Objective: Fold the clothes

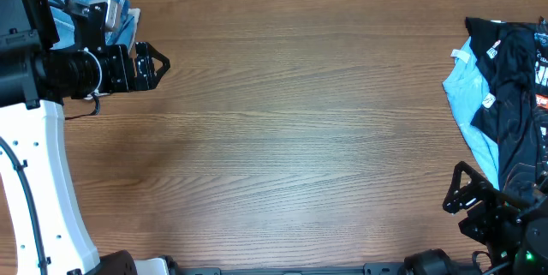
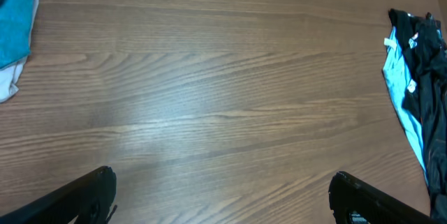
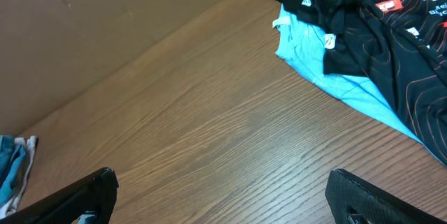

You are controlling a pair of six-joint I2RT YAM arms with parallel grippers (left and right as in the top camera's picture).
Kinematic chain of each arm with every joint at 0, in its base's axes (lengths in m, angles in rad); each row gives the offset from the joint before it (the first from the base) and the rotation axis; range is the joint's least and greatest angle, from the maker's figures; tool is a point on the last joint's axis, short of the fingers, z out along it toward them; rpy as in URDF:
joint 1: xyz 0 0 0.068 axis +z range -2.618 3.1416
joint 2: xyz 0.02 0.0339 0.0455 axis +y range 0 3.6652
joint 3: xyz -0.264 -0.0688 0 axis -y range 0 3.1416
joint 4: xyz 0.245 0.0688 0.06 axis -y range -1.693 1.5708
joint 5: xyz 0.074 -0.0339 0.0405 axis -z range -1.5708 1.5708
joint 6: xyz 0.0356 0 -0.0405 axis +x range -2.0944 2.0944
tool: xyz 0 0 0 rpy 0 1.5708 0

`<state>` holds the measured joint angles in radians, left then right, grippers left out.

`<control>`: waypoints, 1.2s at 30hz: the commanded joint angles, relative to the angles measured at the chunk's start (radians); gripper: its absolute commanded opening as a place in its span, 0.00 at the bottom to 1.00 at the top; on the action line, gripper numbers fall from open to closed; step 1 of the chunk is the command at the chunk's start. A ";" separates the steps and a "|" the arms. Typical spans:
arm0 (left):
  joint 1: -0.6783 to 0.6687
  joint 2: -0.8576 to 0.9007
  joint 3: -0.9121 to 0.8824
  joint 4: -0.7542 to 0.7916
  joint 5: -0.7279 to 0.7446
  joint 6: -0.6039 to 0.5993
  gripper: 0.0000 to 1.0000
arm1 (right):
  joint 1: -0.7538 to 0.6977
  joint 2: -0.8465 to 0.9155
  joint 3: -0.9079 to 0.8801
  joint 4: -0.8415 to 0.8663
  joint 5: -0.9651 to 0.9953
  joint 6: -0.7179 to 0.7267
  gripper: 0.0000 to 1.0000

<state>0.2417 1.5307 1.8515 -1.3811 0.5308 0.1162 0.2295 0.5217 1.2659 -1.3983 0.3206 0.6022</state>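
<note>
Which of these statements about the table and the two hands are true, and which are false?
1. The black printed garment lies on the right arm's side of the table. True.
2. The left hand holds a cloth. False: it is open and empty, over bare wood.
3. A pale blue cloth shows from under the black garment. True.
4. The right hand is shut. False: its fingers stand wide apart.

The left claw [image 1: 154, 64] hangs far left with fingers spread wide, and the right claw [image 1: 461, 191] sits near right, equally spread.
</note>
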 commanded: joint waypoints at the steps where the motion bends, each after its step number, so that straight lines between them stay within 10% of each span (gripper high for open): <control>1: -0.006 -0.068 0.001 -0.022 -0.023 0.041 1.00 | -0.001 0.000 -0.003 0.007 0.020 0.005 1.00; 17: -0.006 -0.529 0.001 -0.053 -0.239 0.040 1.00 | -0.001 0.000 -0.003 0.049 0.057 0.005 1.00; 36: -0.006 -0.563 0.002 -0.029 -0.295 0.018 1.00 | -0.001 0.000 -0.003 0.055 0.056 0.005 1.00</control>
<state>0.2417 0.9668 1.8523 -1.4124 0.2489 0.1345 0.2295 0.5217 1.2659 -1.3521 0.3595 0.6022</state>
